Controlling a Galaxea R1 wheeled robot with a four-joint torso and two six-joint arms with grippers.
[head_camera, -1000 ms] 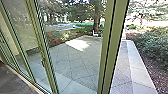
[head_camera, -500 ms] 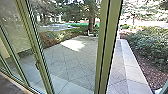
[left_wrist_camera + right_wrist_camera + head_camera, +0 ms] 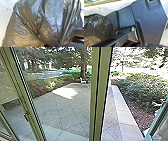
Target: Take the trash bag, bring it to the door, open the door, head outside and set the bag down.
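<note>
Where it bunches, trash bag (image 3: 48, 25), clamped in left jaws

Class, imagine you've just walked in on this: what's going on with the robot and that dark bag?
The robot appears to be carrying the trash bag with its left arm: the bag fills much of the left wrist view, its folds drawn tightly together as if gripped. The robot is beside glass in green frames, facing a paved yard with shrubs along it. The door is open.
</note>
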